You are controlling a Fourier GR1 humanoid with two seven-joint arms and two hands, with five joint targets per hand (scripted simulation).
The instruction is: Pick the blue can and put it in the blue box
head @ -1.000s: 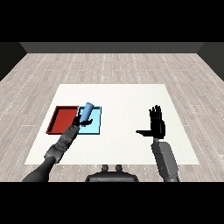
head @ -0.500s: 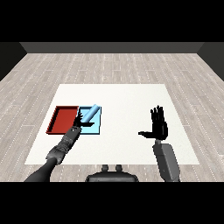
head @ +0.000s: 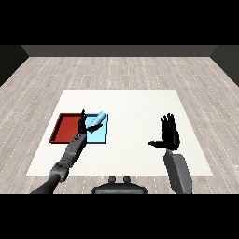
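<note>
The light blue can (head: 97,120) lies tilted in the light blue tray (head: 99,137), its upper end near the tray's far right corner. My left hand (head: 82,124) hovers just left of the can, over the seam between the two trays, with its fingers straight and apart from the can. The red tray (head: 66,129) lies directly left of the blue one and holds nothing. On the right side of the table my right hand (head: 169,134) is raised, open, palm facing left with the thumb sticking out.
The white table (head: 140,107) stretches around the trays. My left forearm (head: 70,154) reaches in from the lower left over the table's front edge. The grey wooden floor lies beyond the table.
My left hand let go of the can and opened. The can tipped over and now lies in the blue tray. The right hand barely moved.
</note>
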